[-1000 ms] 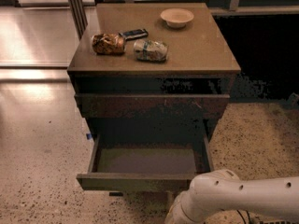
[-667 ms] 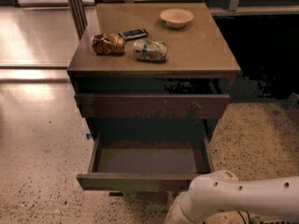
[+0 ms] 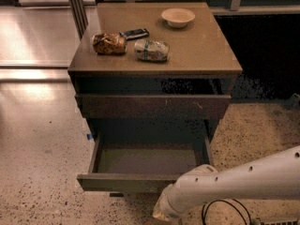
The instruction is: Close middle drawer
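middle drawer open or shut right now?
Open: the middle drawer is pulled well out, its inner floor exposed. The gripper sits low, just in front of its front strip.

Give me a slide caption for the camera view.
The middle drawer stands open and empty, gripper low in front of it; bowl and snack bag on the cabinet top.

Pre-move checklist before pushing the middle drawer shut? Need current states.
1. Middle drawer pulled out and needs closing: ok.
2. Nothing inside to jam it: ok, floor looks bare.
3. Gripper near the drawer front: ok, at the picture's bottom edge, just below the front strip.
4. Gripper touching the front: cannot tell.
5. Upper drawer out of the path: ok, it sits above.
6. Cable on the floor away from the drawer: ok.
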{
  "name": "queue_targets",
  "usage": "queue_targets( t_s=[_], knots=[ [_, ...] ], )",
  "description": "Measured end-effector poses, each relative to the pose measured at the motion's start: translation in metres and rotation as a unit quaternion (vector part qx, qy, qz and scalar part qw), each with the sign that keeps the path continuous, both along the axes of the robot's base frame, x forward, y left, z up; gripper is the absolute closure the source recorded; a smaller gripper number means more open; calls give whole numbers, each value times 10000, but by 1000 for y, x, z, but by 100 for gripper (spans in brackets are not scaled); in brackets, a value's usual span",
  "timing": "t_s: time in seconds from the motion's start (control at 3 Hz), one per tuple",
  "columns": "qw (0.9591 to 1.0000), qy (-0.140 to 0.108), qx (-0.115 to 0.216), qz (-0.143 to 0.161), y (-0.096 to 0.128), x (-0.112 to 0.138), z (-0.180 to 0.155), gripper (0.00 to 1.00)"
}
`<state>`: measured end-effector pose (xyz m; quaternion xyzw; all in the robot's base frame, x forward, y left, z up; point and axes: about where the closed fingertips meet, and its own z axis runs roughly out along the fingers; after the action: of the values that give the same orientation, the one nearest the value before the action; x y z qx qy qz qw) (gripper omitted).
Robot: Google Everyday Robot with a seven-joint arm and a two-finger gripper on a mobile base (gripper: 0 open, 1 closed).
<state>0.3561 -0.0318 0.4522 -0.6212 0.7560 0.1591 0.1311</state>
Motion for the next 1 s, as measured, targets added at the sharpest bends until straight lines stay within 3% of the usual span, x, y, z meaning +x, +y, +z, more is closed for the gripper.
queue_targets(
  t_s=[0.33,0.67,1.0],
  knots=[
    [9991,-128,137,-377,10,34,-13,100],
    [9991,-128,137,-378,10,34,-13,100],
    [9980,-170,250,-558,24,75,-38,100]
  ],
)
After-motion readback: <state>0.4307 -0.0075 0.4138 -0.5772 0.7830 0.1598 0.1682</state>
